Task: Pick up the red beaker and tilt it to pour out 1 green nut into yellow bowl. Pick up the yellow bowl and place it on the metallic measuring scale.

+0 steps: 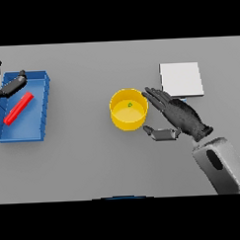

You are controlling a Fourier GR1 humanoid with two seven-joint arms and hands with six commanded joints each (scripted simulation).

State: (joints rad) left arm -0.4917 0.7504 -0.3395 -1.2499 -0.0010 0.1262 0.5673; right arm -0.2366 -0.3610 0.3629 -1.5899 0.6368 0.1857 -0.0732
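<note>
Yellow bowl (pixel 128 109): stands upright near the middle of the grey table (pixel 94 157), well clear of every edge.
Green nut (pixel 130 104): one small green speck lies on the bowl's floor, so the pour looks done and the step in hand is, by my reading, the pick-up of the bowl.
Right hand (pixel 178 115): just beside the bowl on its right, fingers straight and spread, the fingertips at or almost at the rim, the thumb low and stretched toward the bowl's near side — it holds nothing yet.
Grasp advice: bring fingers and thumb to opposite sides of the wall and close evenly; a one-sided push would likely slide the bowl leftward instead of gripping it.
Lift advice: keep the bowl level so the nut stays inside.
Metallic measuring scale (pixel 181 79): a pale flat square toward the table's far edge, right of the bowl and just behind the hand — a short carry, and the bowl should land in the middle of the plate.
Red beaker (pixel 18 108): lies on its side in the blue tray (pixel 41 88) at the table's left edge.
Left hand (pixel 9 86): over the tray's far left corner, idle, fingers relaxed and empty.
</note>
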